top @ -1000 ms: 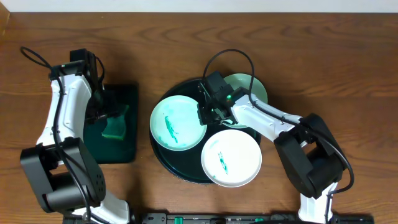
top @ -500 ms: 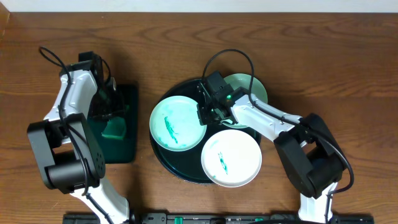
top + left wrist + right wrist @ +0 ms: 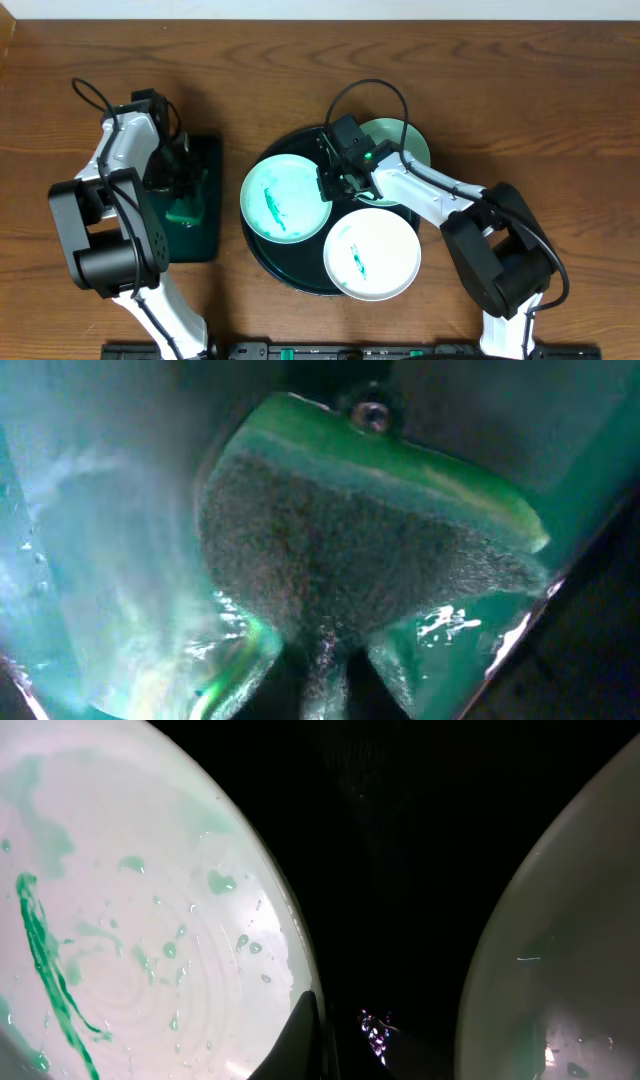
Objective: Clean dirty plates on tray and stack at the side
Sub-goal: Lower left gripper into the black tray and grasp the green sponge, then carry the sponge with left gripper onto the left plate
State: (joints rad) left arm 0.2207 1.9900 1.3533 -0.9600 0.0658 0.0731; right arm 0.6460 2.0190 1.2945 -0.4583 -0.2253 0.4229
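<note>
Three plates lie on the round black tray [image 3: 262,258]: a teal-smeared left plate [image 3: 275,198], a smeared front plate [image 3: 371,253] and a pale green back plate [image 3: 405,143]. My right gripper [image 3: 330,185] is at the left plate's right rim. In the right wrist view one dark finger [image 3: 303,1035] lies over that plate's [image 3: 130,920] edge, and the gripper [image 3: 335,1025] is shut on the rim. My left gripper [image 3: 185,188] is down on a green sponge [image 3: 186,210]. The sponge's [image 3: 360,550] dark scouring face fills the left wrist view, with the left gripper [image 3: 325,680] shut on it.
The sponge rests in a small dark green rectangular tray [image 3: 205,240], wet inside, to the left of the round tray. In the right wrist view another plate [image 3: 560,950] shows at the right. Bare wooden table [image 3: 540,110] lies right of the tray and behind it.
My left gripper has come down a little onto the sponge and shut on it. The right arm and the plates have not moved.
</note>
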